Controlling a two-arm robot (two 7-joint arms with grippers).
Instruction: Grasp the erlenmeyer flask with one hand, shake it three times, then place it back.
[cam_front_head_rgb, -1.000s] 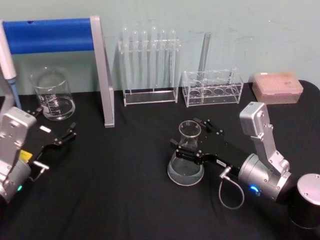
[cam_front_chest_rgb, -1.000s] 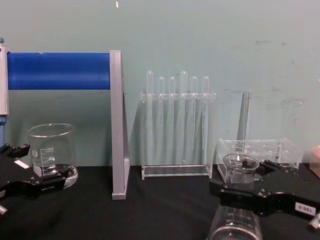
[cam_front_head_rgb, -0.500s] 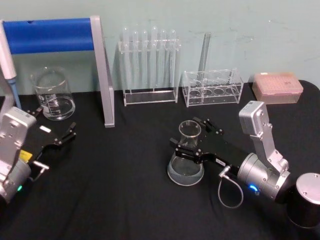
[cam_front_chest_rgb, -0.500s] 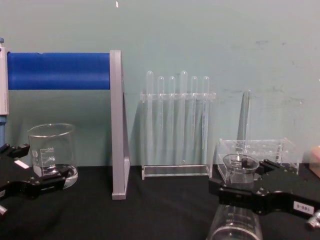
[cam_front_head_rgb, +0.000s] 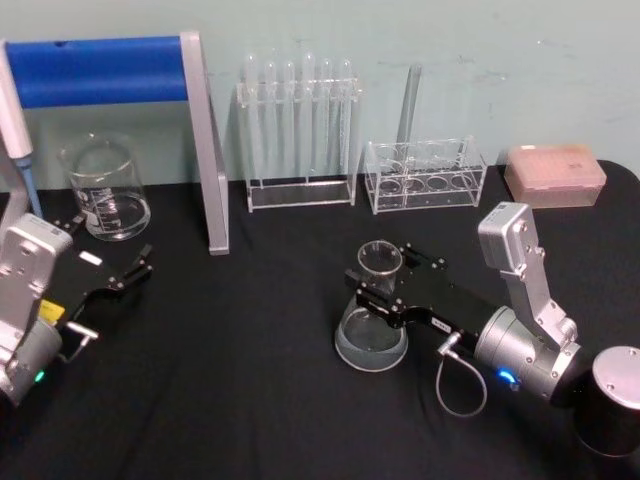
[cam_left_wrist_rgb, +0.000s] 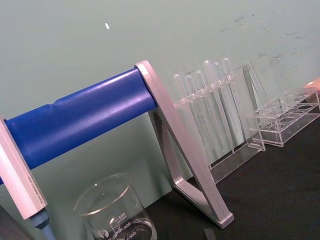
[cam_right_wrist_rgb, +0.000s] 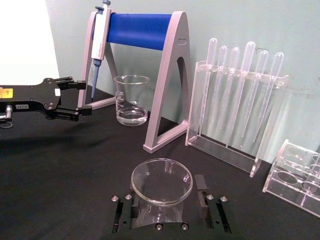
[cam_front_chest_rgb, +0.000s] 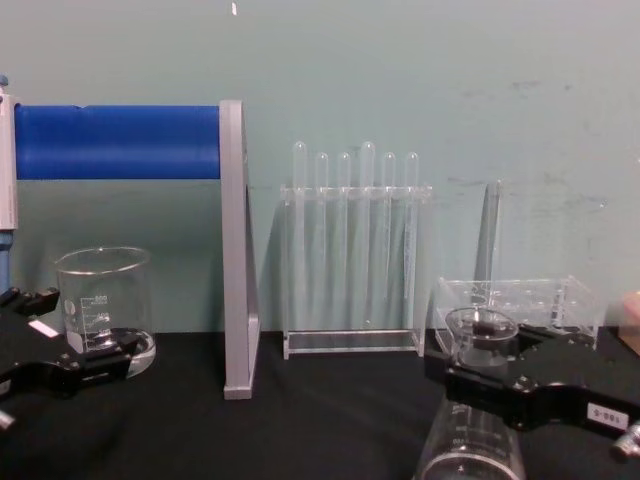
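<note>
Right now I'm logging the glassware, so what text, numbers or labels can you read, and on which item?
"400" and "300": white marks on the beaker, in the left wrist view.
Flask: white marks on its side, too blurred to read.
Right gripper: small white label, digits unreadable.
Left gripper: white label and yellow sticker on its arm, unreadable.
Pipette on the blue stand: no readable print.

Erlenmeyer flask (cam_front_chest_rgb: 470, 445) base cut off by chest view's edge.
</note>
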